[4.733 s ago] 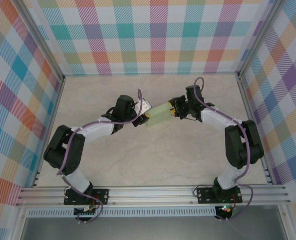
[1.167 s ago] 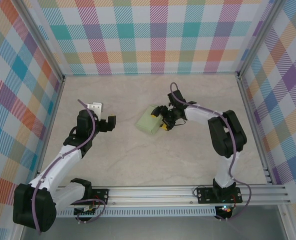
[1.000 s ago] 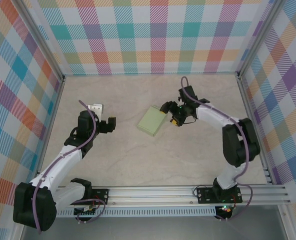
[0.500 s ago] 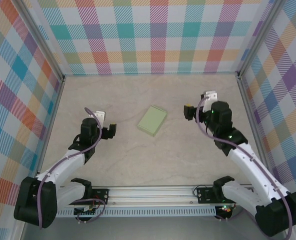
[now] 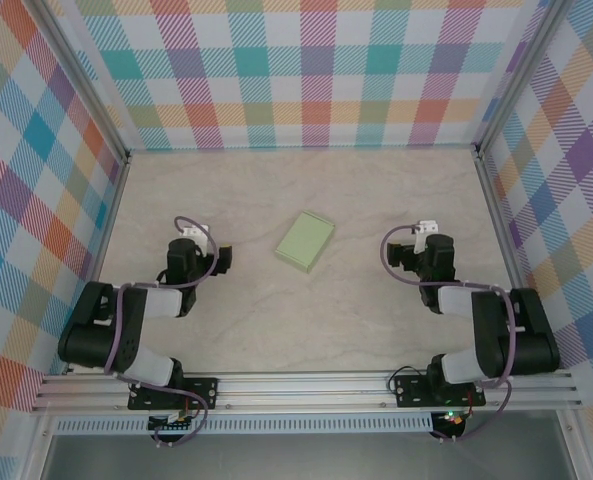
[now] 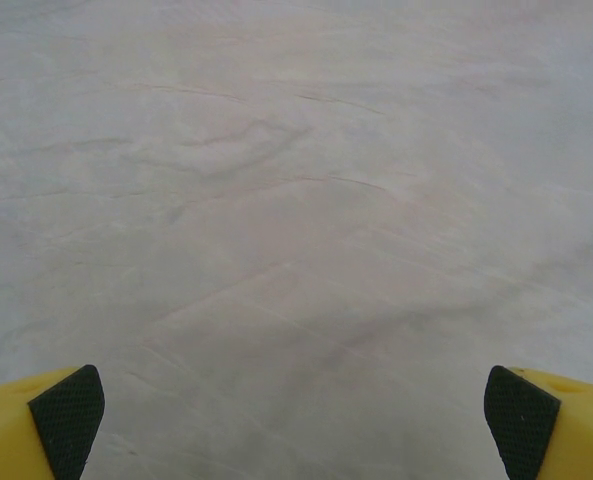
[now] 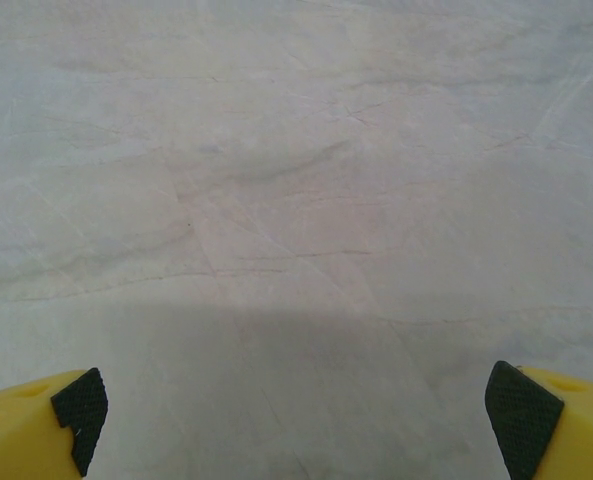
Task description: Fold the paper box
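Fingers on both arms stand wide apart and hold nothing: the left fingers (image 6: 66, 420) show as two yellow tips with black pads at the lower corners of the left wrist view, with bare marbled bench (image 5: 276, 320) between them, and the right fingers (image 7: 521, 415) show the same way in the right wrist view. Seen from above, the left fingers (image 5: 222, 259) sit low toward 9 o'clock on the bench and the right fingers (image 5: 395, 256) toward 3 o'clock, each arm folded back near its base. The box (image 5: 305, 241) lies folded flat between them near the middle of the bench, well apart from both. It is pale green, its long side running from 1 to 7 o'clock. Plaid walls (image 5: 316, 70) close the bench at 9, 12 and 3 o'clock.
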Robot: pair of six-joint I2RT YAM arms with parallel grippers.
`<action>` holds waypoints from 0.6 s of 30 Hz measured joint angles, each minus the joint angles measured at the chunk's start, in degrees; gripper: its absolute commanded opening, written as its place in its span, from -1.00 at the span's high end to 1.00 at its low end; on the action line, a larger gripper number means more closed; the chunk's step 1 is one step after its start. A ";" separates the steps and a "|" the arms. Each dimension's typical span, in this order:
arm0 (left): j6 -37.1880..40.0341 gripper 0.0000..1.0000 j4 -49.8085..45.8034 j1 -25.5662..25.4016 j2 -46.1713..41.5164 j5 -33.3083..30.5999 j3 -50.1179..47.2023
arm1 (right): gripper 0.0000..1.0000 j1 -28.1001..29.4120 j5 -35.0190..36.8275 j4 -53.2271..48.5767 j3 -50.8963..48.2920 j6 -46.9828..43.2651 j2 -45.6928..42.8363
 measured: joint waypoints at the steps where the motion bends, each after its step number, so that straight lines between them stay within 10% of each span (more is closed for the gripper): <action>1: -0.61 -1.00 1.11 1.29 1.46 0.63 0.00 | -1.00 -0.50 -1.16 1.68 0.07 0.22 1.64; 18: -4.66 -1.00 2.32 2.95 2.71 0.52 2.58 | -0.99 -3.39 -2.40 7.21 1.62 3.54 4.42</action>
